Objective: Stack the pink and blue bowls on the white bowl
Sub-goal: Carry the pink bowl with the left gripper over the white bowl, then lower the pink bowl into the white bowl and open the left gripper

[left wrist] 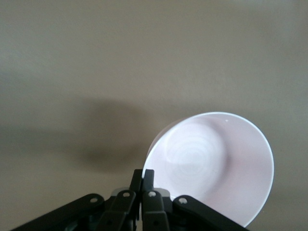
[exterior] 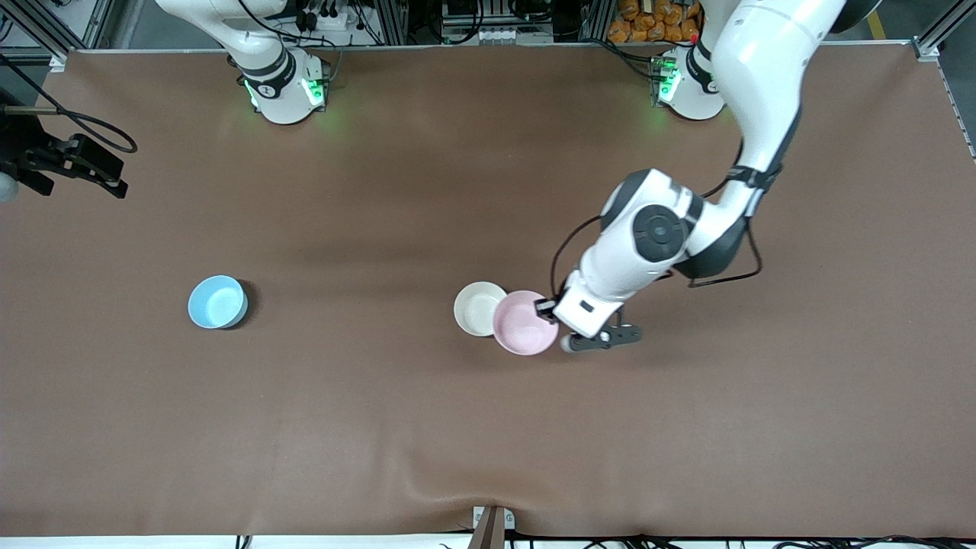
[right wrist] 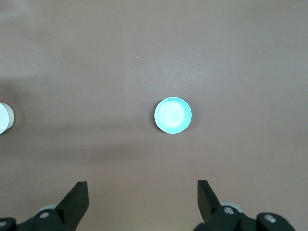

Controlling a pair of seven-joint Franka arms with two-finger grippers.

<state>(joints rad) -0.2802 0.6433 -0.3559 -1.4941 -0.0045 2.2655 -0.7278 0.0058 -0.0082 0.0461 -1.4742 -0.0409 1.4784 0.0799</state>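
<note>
Front view shows brown table [exterior: 427, 427] bearing three bowls

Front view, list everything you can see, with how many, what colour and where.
pink bowl: one, pale pink, held above the table, overlapping the white bowl's rim.
white bowl: one, white, mid-table.
blue bowl: one, sky-blue, toward the right arm's end of the table.
table: one, brown.
left gripper: one, black, shut on the pink bowl's rim.
right gripper: one, black, open, waiting high over the table, blue bowl below.
</note>
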